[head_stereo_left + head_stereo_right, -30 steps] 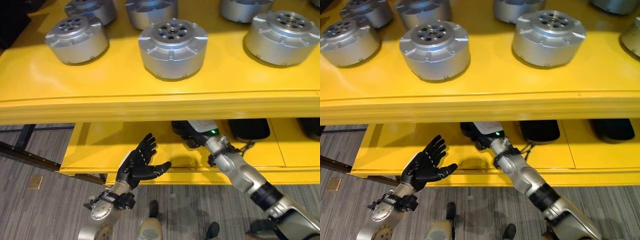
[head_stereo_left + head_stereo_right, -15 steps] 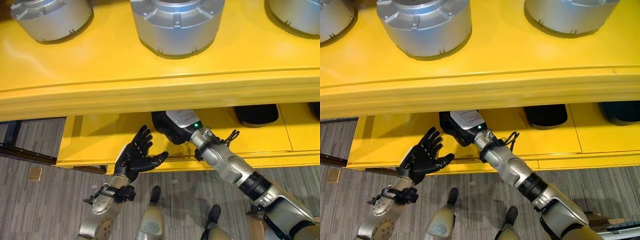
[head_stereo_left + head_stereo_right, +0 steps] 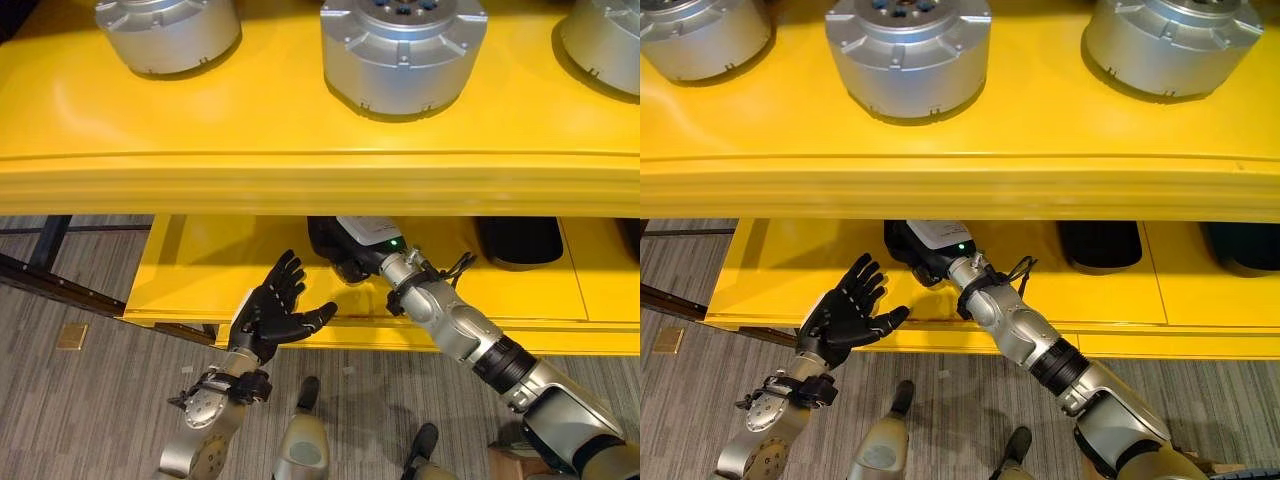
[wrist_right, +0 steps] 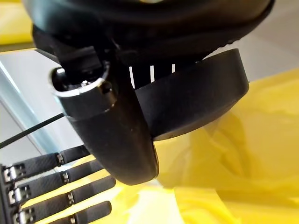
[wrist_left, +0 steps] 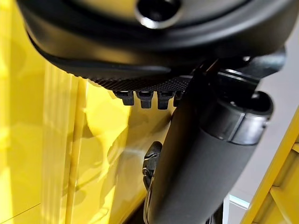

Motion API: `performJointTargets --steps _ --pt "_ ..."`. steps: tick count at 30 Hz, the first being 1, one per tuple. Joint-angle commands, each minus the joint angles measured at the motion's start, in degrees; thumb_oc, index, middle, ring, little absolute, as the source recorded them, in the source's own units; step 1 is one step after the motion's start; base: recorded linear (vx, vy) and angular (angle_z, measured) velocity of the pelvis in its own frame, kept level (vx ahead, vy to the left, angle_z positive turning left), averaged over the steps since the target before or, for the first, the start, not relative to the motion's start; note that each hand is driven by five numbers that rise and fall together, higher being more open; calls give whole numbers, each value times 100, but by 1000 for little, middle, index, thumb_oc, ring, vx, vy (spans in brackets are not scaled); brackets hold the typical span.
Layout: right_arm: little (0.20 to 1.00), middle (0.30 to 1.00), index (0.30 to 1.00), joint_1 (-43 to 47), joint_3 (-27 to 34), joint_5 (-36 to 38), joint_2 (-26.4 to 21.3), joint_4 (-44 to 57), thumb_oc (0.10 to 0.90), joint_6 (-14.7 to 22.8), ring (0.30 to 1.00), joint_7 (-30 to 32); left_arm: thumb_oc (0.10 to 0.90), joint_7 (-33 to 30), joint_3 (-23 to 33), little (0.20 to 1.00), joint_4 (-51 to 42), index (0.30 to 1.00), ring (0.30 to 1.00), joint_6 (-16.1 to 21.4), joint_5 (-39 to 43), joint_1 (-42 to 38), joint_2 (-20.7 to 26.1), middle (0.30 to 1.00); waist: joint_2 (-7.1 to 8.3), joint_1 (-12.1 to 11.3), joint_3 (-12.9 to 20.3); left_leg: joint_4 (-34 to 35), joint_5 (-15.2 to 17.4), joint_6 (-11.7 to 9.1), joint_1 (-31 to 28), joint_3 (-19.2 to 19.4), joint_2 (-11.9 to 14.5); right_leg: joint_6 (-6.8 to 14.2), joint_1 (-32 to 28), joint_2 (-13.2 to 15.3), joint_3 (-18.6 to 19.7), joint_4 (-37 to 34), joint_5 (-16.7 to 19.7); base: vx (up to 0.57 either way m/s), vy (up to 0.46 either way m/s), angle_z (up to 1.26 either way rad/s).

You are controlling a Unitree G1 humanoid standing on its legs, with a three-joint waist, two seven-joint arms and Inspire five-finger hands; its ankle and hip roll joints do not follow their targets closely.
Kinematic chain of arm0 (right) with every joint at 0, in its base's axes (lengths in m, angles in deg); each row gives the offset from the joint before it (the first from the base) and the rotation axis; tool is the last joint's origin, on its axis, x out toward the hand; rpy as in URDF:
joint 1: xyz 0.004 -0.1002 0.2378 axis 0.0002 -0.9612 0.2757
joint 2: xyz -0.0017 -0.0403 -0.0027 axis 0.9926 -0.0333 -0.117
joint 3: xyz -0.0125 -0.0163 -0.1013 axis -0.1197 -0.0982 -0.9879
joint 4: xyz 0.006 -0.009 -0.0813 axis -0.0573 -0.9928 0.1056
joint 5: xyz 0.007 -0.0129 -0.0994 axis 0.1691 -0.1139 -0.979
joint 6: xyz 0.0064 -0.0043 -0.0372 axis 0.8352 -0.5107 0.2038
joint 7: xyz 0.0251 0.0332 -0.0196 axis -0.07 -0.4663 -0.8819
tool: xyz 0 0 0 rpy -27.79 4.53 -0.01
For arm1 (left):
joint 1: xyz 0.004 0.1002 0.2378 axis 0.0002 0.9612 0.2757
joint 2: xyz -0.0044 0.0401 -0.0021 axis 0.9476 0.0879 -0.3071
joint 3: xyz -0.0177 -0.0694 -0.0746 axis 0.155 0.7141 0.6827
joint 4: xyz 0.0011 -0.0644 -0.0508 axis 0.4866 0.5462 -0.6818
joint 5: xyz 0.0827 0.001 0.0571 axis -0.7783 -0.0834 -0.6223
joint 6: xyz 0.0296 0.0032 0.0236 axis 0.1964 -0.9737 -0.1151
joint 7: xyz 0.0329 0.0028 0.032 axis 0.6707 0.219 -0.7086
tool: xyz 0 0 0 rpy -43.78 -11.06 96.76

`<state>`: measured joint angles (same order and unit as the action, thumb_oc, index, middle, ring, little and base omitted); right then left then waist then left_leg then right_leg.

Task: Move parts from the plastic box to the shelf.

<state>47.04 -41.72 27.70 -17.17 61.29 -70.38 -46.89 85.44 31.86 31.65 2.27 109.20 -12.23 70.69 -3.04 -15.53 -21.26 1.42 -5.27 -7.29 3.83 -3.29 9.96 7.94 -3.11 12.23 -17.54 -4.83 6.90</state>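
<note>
My right hand (image 3: 362, 238) reaches under the upper shelf board (image 3: 300, 185) onto the yellow lower shelf (image 3: 195, 280). In the right wrist view its thumb (image 4: 117, 126) and fingers are curled round a black round part (image 4: 198, 95), which hovers just above the lower shelf's yellow surface. My left hand (image 3: 280, 318) is open, palm up, with spread fingers, at the lower shelf's front edge, just left of the right hand and holding nothing. Its fingers (image 4: 56, 186) also show in the right wrist view.
Silver round motor parts (image 3: 403, 50) (image 3: 165, 30) stand on the upper shelf. More black parts (image 3: 518, 242) lie on the lower shelf to the right of my right arm. Grey carpet floor (image 3: 80, 400) lies below the shelf.
The camera has shifted. My right hand with the black part has moved a little left along the lower shelf, closer to the left hand. The left hand stays open in place.
</note>
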Motion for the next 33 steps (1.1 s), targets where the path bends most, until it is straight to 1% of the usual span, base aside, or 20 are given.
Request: performJointTargets --steps 1,2,3,5,6,9,10,11,13,15,16,17,19,20,24,28,29,30,31,33 --pt "300 300 300 980 346 -116 156 55 400 164 300 371 900 291 -254 1000 -498 1000 1000 600 147 -592 20 1000 -39 95 224 36 -367 74 242 769 468 -98 258 386 -505 618 -277 -185 75 55" --pt "300 300 300 1093 453 -160 44 4 400 159 300 357 900 350 -300 1000 -476 1000 1000 615 168 -755 -1 1000 -81 164 106 9 -408 54 330 967 477 -67 364 437 -586 676 -252 -236 106 66" --pt "300 300 300 1167 499 -186 -23 -32 400 200 300 351 900 348 -329 1000 -475 1000 1000 618 170 -834 -11 1000 -102 192 35 -13 -410 63 383 1006 448 -53 436 464 -585 708 -237 -180 95 60" --pt "300 300 300 1295 534 -182 -138 -95 400 260 300 320 900 307 -362 1000 -495 1000 1000 567 151 -955 -21 1000 -118 227 -87 -63 -378 101 471 1029 370 -17 565 519 -541 759 -211 -97 78 26" --pt "300 300 300 1302 534 -180 -141 -97 400 261 300 320 900 306 -362 1000 -493 1000 1000 567 151 -962 -23 1000 -116 226 -90 -68 -376 104 477 1031 366 -15 573 525 -537 766 -212 -99 72 14" --pt "300 300 300 1427 594 -278 -259 67 400 306 300 171 900 171 -367 1000 -603 1000 1000 626 143 -1096 -20 1000 -106 284 -311 -155 -315 177 614 1080 220 27 784 573 -455 850 -180 -93 57 8" --pt "300 300 300 1435 602 -300 -275 88 400 311 300 149 900 139 -365 1000 -628 1000 1000 618 153 -1109 -15 1000 -102 285 -335 -175 -303 190 636 1075 201 29 814 579 -438 874 -185 -64 29 -2" --pt "300 300 300 1456 605 -333 -299 117 400 319 300 123 900 94 -357 1000 -667 1000 1000 604 180 -1133 -5 1000 -94 288 -383 -214 -285 209 678 1065 171 30 871 585 -412 917 -192 -72 14 -6" --pt "300 300 300 1564 594 -664 -384 158 400 364 300 38 900 47 -315 1000 -771 1000 1000 576 452 -1180 8 1000 -63 283 -528 -365 -240 245 838 1023 105 20 1042 588 -344 1051 -219 -100 3 -3" --pt "300 300 300 1632 576 -681 -464 267 400 306 300 -4 900 157 -269 1000 -856 1000 1000 518 559 -1159 14 1000 -22 270 -626 -449 -211 270 955 995 80 21 1169 574 -304 1138 -236 -82 -25 -1" --pt "300 300 300 1644 580 -682 -482 308 400 295 300 -17 900 196 -260 1000 -881 1000 1000 485 543 -1155 18 1000 -7 265 -645 -479 -201 276 994 992 73 19 1207 571 -297 1166 -244 -104 -57 -1" --pt "300 300 300 1690 599 -782 -551 424 400 320 300 -43 900 346 -276 1000 -952 1000 1000 427 424 -1151 36 1000 35 261 -745 -562 -186 298 1104 956 37 -3 1302 528 -273 1240 -259 -123 -51 0" --pt "300 300 300 1732 594 -743 -613 462 400 290 300 -60 900 406 -286 1000 -979 1000 1000 440 435 -1156 56 1000 45 260 -783 -632 -167 312 1177 944 14 -13 1371 518 -246 1299 -275 -102 -23 4" --pt "300 300 300 1801 577 -662 -671 509 400 227 300 -49 900 400 -329 1000 -1026 1000 1000 481 459 -1170 64 1000 57 269 -852 -720 -141 334 1261 934 -24 -29 1442 501 -214 1358 -294 -87 -2 3" --pt "300 300 300 1903 555 -638 -667 572 400 158 300 -96 900 312 -445 1000 -1082 1000 1000 539 370 -1256 62 1000 106 295 -853 -1039 -3 400 1583 862 -110 -64 1732 480 -91 1539 -347 -96 -1 -3" --pt "300 300 300 1931 530 -597 -639 603 400 53 300 -163 900 229 -498 1000 -1082 1000 1000 550 370 -1340 41 1000 130 312 -853 -1198 74 441 1711 894 -164 -85 1826 455 -73 1601 -369 -63 -12 -4" --pt "300 300 300 1962 522 -590 -605 598 400 -30 300 -272 900 297 -515 1000 -1078 1000 1000 495 393 -1401 27 1000 140 333 -853 -1296 117 471 1790 917 -196 -104 1901 442 -58 1650 -377 -68 -3 -4" --pt "300 300 300 1969 518 -585 -603 595 400 -32 300 -280 900 309 -517 1000 -1076 1000 1000 493 387 -1408 25 1000 142 334 -853 -1315 125 474 1807 921 -197 -106 1917 442 -55 1662 -380 -99 4 -5" --pt "300 300 300 2002 497 -416 -576 551 400 -112 300 -308 900 403 -563 1000 -1054 1000 1000 499 353 -1442 13 1000 141 353 -853 -1400 156 489 1870 949 -193 -121 1997 443 -46 1734 -389 -78 15 -6" --pt "300 300 300 2047 505 -392 -566 534 400 -142 300 -348 900 459 -593 1000 -1070 1000 1000 490 378 -1490 8 1000 141 371 -853 -1480 195 503 1912 976 -197 -137 2043 440 -36 1792 -409 -72 18 -7"
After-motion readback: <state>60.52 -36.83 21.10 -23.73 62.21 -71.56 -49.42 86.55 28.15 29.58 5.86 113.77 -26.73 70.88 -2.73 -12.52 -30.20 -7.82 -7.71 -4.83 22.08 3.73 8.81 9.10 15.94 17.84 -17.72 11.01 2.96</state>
